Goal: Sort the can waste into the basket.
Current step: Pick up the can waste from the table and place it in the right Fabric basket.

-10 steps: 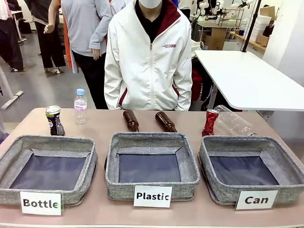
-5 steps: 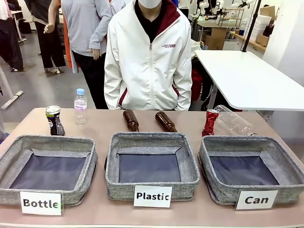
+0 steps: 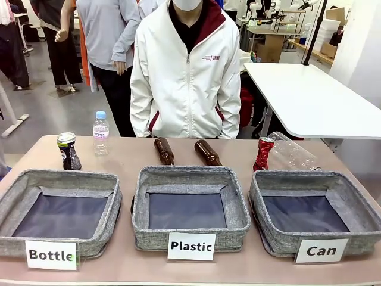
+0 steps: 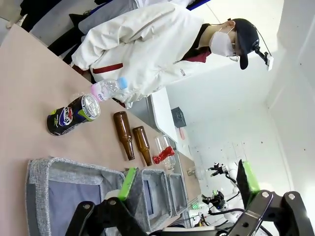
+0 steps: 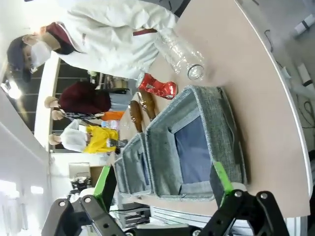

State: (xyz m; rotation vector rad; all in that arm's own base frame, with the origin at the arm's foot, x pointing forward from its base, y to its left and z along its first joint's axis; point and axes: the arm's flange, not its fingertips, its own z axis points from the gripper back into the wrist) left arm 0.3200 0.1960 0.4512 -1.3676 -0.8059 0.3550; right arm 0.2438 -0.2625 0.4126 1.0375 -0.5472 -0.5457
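**Two cans out, Can basket bare, both tools wide apart**

A pale surface [image 3: 128, 156] carries three grey baskets in a row, with a person [image 3: 187, 71] in a white jacket standing behind.

- **Far left:** the black can [image 3: 68, 152] stands upright behind the Bottle basket [image 3: 65, 175], showing a silver top and pale markings, near a water bottle [image 3: 100, 134].
- **Middle:** brown bottles [image 3: 164, 151] lie behind the Plastic basket [image 3: 187, 170].
- **Right:** the red can [image 3: 263, 154], shiny and crumpled, stands just behind the Can basket [image 3: 309, 176], which has nothing in it.

The left tool [image 4: 188, 179] and right tool [image 5: 163, 184] hover with fingers spread, gripping nothing. Sorting hasn't begun, I'd say. The next move calls for a reach to one can, the red being nearer the basket, and a firm squeeze across its body.
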